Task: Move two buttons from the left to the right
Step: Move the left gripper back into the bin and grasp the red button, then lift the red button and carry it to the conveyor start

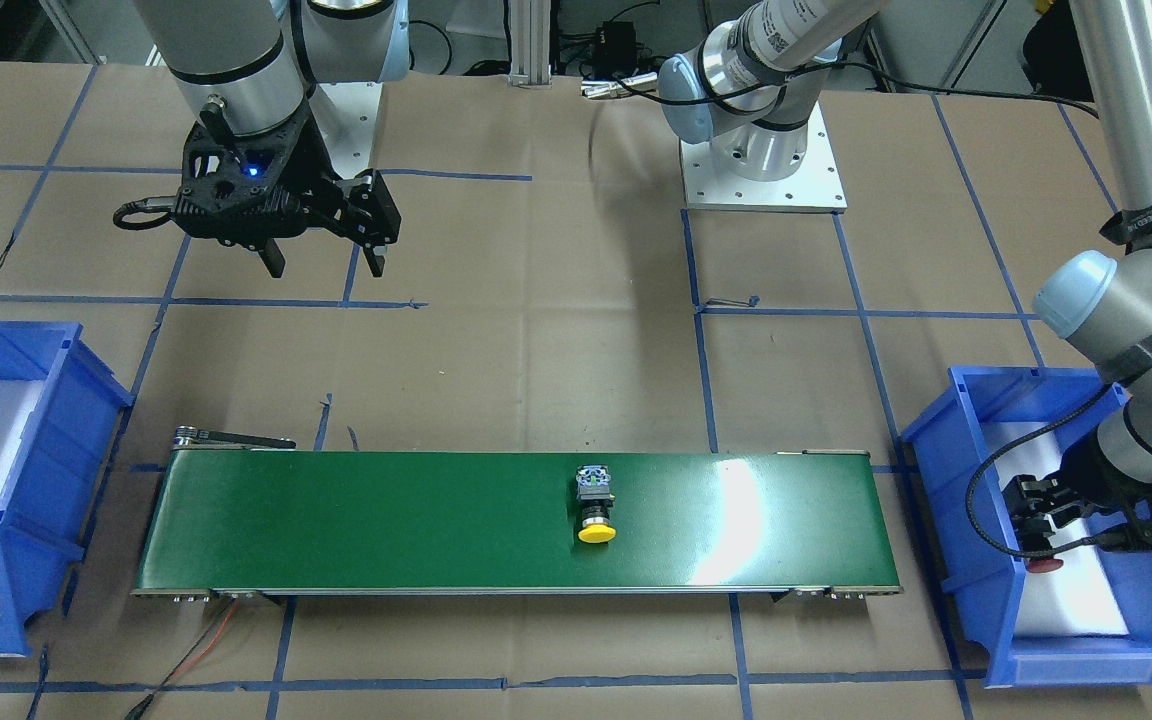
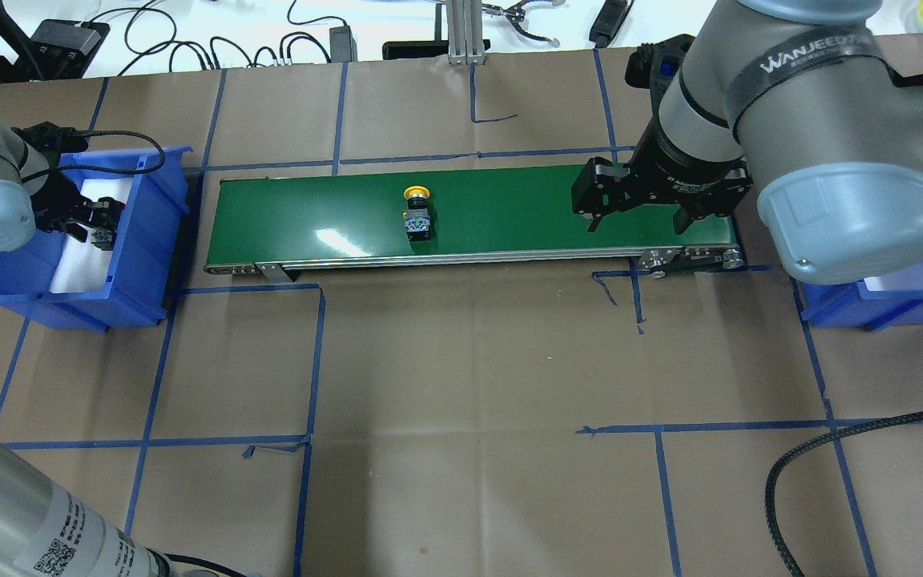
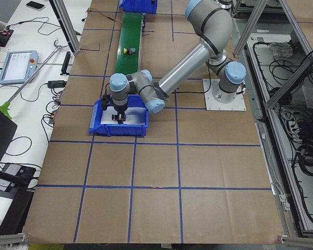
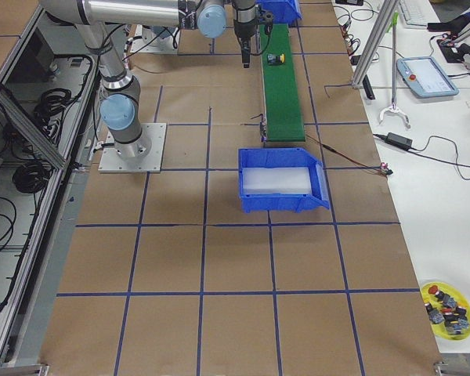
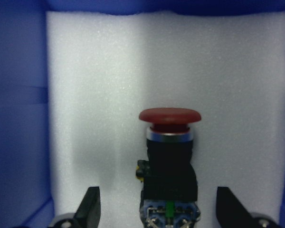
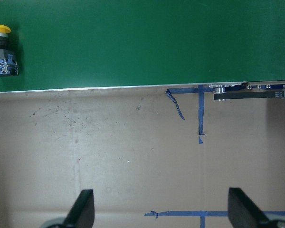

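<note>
The red button (image 5: 170,156) lies on white foam in the blue bin (image 2: 149,232) on my left side, cap pointing away from the wrist camera; it also shows in the front view (image 1: 1042,566). My left gripper (image 5: 159,211) is open, down in this bin, with its fingers on either side of the button's body, apart from it. The yellow button (image 2: 417,212) lies on its side near the middle of the green conveyor belt (image 2: 509,208). My right gripper (image 2: 638,220) is open and empty, hanging over the table beside the belt, toward its right end, well clear of the yellow button (image 6: 0,47).
A second blue bin (image 1: 36,400) with a white foam floor stands past the belt's right end, partly hidden by my right arm in the overhead view. Brown paper with blue tape lines covers the table. A yellow dish of spare buttons (image 4: 446,305) sits far off.
</note>
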Robot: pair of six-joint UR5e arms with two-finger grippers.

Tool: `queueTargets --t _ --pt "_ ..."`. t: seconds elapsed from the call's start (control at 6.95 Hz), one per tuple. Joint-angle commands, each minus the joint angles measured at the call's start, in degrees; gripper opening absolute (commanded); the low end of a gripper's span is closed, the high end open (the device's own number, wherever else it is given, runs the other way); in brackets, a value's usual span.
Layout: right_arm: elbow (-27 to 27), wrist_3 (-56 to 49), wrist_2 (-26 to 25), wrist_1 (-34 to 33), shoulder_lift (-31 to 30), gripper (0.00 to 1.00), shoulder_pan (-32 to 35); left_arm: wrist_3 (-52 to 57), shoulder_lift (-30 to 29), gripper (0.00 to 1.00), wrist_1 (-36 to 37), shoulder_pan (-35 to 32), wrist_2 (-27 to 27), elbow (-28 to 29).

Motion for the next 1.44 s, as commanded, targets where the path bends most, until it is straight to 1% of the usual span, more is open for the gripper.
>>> queueTargets --t 0.0,0.14,0.29,0.43,0.72,0.86,1.01,1.15,1.3 --pt "0.00 0.00 0.00 0.00 0.00 1.00 0.00 0.30 -0.03 0.29 0.00 -0.06 -0.01 0.14" --pt "0.00 0.00 0.00 0.00 0.00 1.00 0.00 0.39 0.06 0.14 -0.17 -0.14 -0.01 1.01" --pt "0.00 0.00 0.00 0.00 0.00 1.00 0.00 0.56 0.84 0.11 -1.30 -0.23 0.16 2.67" --pt "0.00 0.00 0.09 0.00 0.00 1.00 0.00 1.26 2.41 0.11 -6.36 -0.23 0.25 5.39" --pt "0.00 0.00 0.09 0.00 0.00 1.00 0.00 1.62 6.45 0.11 -22.07 -0.15 0.34 12.85" --pt "0.00 0.00 0.00 0.00 0.00 1.00 0.00 1.53 7.86 0.11 -28.06 -0.23 0.43 15.76" --pt "0.00 0.00 0.00 0.00 0.00 1.00 0.00 1.36 8.66 0.11 -30.65 -0.32 0.69 17.09" --pt "0.00 0.00 0.00 0.00 0.00 1.00 0.00 0.92 9.28 0.11 -30.84 -1.54 0.78 16.58" --pt "0.00 0.00 0.00 0.00 0.00 1.00 -0.09 -1.26 9.28 0.11 -30.76 -4.25 1.04 16.40"
